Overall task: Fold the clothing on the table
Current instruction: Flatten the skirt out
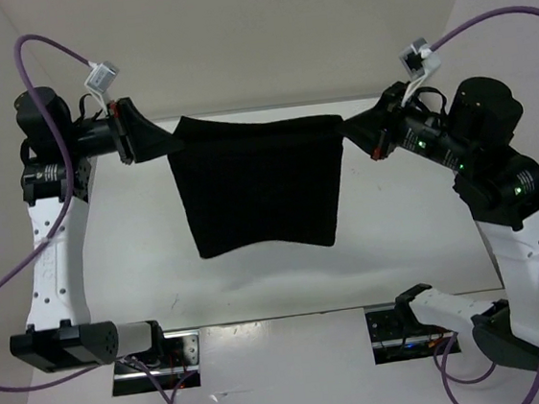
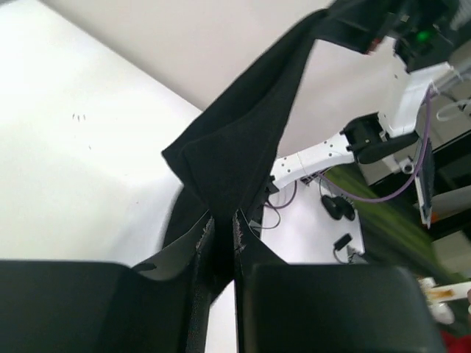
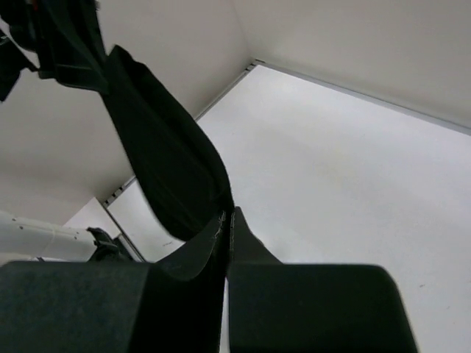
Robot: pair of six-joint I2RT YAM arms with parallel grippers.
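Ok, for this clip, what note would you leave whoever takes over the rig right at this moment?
Left claw: shut on one top corner of the clothing.
Right claw: shut on the opposite top corner.
Clothing: held up between both claws, hanging as a flat sheet over the table.
Done: garment lifted and spread out.
Left: lay it down and make the folds; no fold lies on the table yet.

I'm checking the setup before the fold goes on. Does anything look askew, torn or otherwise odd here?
Nothing looks damaged or spilled. The clothing hangs in the air above the table, stretched between the left pincer and the right pincer. The only uneven spots are the corners at the two pincers, which are each bunched into a point.
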